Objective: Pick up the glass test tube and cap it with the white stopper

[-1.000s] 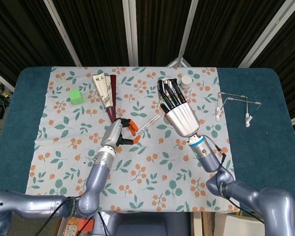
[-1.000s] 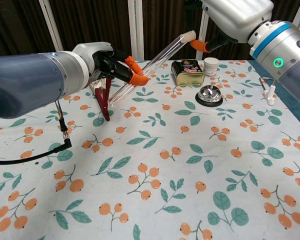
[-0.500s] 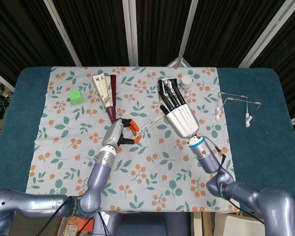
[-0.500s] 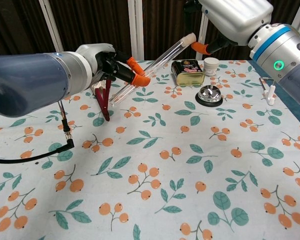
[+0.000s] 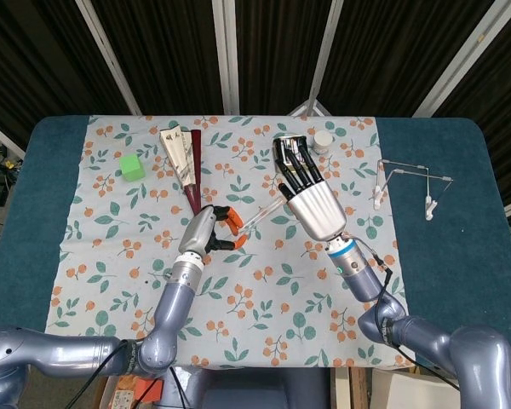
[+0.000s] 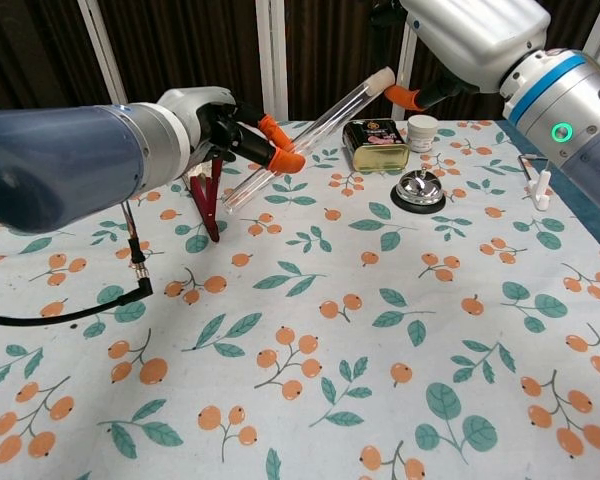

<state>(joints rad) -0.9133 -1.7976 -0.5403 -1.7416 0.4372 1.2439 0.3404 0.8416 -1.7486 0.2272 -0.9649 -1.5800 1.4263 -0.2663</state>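
While the left hand (image 6: 225, 130) pinches the glass test tube (image 6: 300, 135) slanting up toward the table's far edge, the right hand (image 6: 470, 35), fingers spread, presses the white stopper (image 6: 382, 77) at its mouth.

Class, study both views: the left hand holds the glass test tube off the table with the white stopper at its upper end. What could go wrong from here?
1. The left hand grips the test tube near its lower end only; tilted, the smooth glass could slip or swing.
2. The right hand is close to the white stopper; a sideways push might lever the tube loose.
3. If dropped, the tube could hit the tin or bell.
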